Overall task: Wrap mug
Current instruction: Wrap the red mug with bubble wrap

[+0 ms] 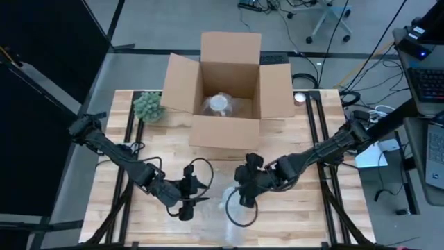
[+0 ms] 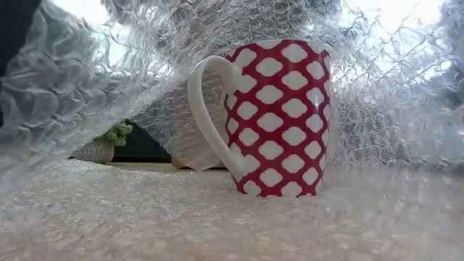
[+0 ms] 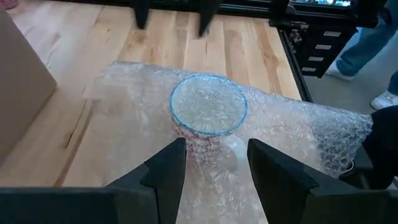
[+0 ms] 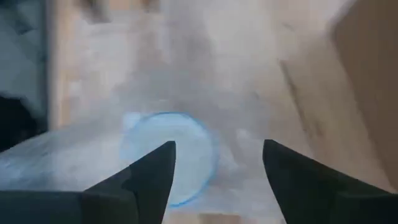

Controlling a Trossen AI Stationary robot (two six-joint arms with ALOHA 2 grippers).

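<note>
**Mug draped, both pincers wide**

I've got the mug (image 2: pixel 279 119) upright on the bubble wrap (image 2: pixel 181 217) near the worktop's (image 1: pixel 104 208) front edge, a flap lying over its rim. Left pincer (image 3: pixel 214 168) wide, just beside it; right pincer (image 4: pixel 217 171) wide on the other side. Ceramic: stiff, breakable. The wrap's limp and slippery, so I'd pinch its loose edge.

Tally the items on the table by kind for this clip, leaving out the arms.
Mug: 1
Bubble wrap sheet: 1
Cardboard box: 1, with a wrapped item inside that cannot be identified
Small potted plant: 1
Small round white-topped item: 1
Total: 5, or 6 with the item in the box
</note>
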